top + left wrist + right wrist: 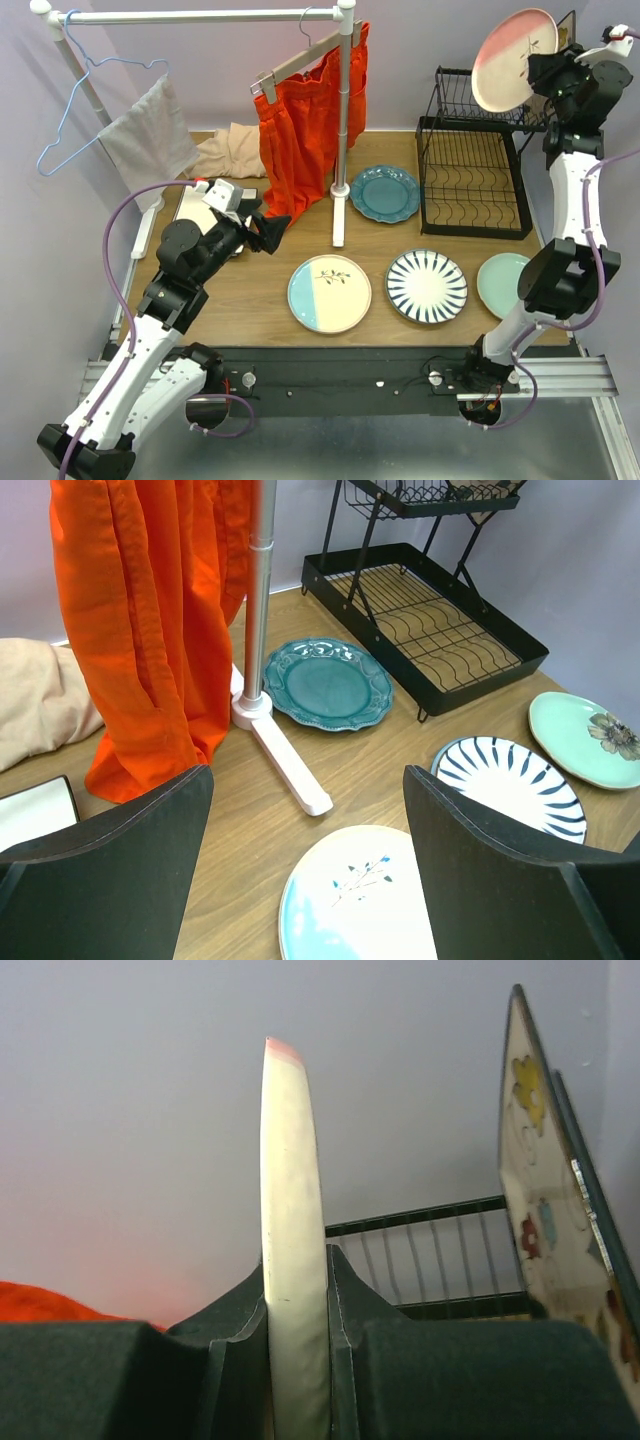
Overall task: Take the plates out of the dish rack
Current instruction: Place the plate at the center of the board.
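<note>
My right gripper [545, 68] is shut on the rim of a pink/cream plate [512, 58], held on edge in the air above the black wire dish rack [472, 170]; the right wrist view shows the plate edge [293, 1230] clamped between the jaws. A square white plate with colourful flowers [545, 1200] stands in the rack beside it. On the table lie a teal plate [384, 193], a cream/light-blue plate [329, 293], a blue-striped plate [427, 286] and a pale mint plate [501, 283]. My left gripper [268, 232] is open and empty above the table, left of the cream/light-blue plate [360, 900].
A white clothes rail [345, 120] with an orange garment [305, 130] stands at mid table, its foot [285, 760] beside the teal plate [328, 683]. A blue hanger and grey cloth hang at the left; beige cloth lies on the table. A white square item [35, 815] sits near my left arm.
</note>
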You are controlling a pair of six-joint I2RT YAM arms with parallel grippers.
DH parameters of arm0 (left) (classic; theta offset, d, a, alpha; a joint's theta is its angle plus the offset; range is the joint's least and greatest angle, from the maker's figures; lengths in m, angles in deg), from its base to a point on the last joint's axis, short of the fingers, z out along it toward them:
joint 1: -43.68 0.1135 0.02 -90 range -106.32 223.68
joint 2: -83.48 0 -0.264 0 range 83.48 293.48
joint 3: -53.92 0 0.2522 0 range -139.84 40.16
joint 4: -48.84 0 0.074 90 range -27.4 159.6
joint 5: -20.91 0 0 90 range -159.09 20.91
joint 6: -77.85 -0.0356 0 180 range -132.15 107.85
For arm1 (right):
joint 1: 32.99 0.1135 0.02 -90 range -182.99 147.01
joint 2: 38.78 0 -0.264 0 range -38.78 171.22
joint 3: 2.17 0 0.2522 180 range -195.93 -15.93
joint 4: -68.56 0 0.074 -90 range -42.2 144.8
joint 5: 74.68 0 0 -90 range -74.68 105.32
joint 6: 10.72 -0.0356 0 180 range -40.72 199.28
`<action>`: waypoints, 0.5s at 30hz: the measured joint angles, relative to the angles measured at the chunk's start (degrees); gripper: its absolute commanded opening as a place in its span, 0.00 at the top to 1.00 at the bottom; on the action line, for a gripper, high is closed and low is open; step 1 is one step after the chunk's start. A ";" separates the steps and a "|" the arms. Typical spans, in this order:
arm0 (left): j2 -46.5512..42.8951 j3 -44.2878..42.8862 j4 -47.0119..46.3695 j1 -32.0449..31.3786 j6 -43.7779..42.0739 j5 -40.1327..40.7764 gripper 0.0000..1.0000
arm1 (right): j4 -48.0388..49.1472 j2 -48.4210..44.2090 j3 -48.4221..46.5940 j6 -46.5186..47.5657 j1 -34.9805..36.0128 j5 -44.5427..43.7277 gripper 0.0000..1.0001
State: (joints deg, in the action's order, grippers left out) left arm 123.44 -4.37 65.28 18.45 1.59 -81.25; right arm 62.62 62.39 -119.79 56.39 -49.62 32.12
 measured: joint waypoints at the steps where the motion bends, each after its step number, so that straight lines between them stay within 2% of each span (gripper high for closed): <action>1: 0.00 0.00 0.00 0.00 0.00 0.02 0.14 | 0.35 -0.55 0.57 -0.81 0.00 0.39 0.99; 9: 0.46 0.00 0.02 0.00 0.00 0.46 0.14 | 2.54 -6.84 5.77 -10.05 0.02 4.55 0.99; 15: 0.52 0.00 0.07 0.00 0.00 1.42 0.14 | 2.27 -15.37 14.73 -16.41 0.74 7.06 0.99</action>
State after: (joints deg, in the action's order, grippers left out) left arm 123.97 -4.37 65.35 18.45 1.59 -79.83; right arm 64.89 47.02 -105.05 39.97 -48.87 39.18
